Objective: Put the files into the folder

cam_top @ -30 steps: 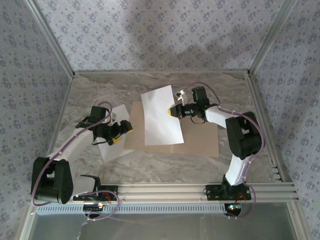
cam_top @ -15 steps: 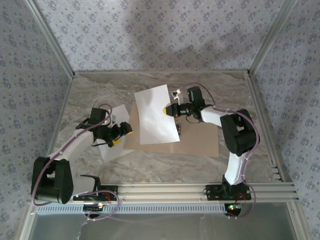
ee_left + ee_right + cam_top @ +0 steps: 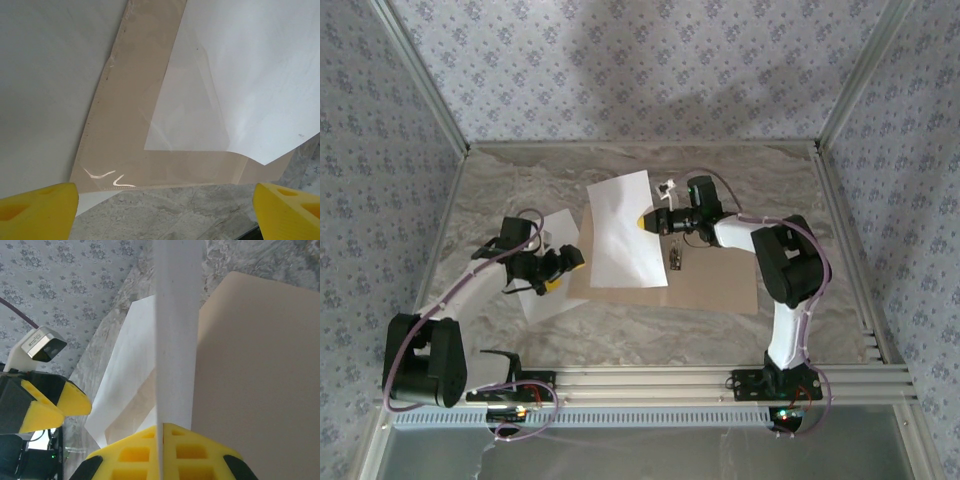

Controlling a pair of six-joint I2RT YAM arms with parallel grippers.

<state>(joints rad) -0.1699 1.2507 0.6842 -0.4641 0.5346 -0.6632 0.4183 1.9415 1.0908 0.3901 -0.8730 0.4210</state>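
Note:
The tan folder point(image 3: 720, 285) lies open and flat on the marble table, its small metal clip point(image 3: 676, 262) at the crease. My right gripper point(image 3: 645, 220) is shut on the right edge of one white file point(image 3: 625, 230), holding it lifted over the folder's left leaf. In the right wrist view this file point(image 3: 175, 335) runs edge-on out of the shut yellow fingers point(image 3: 195, 445), with the folder point(image 3: 260, 380) to its right. The other file point(image 3: 542, 290) lies flat beside the folder's left edge. My left gripper point(image 3: 563, 270) hovers open over it; its yellow fingertips point(image 3: 37, 210) stand wide apart above the folder's corner point(image 3: 130, 125).
Patterned walls with metal frame posts point(image 3: 420, 80) close in the table at the back and both sides. An aluminium rail point(image 3: 670, 380) carrying both arm bases runs along the near edge. Bare marble point(image 3: 650, 335) lies in front of the folder.
My right gripper has carried the held file leftward over the folder, uncovering the clip. The left arm has stayed where it was.

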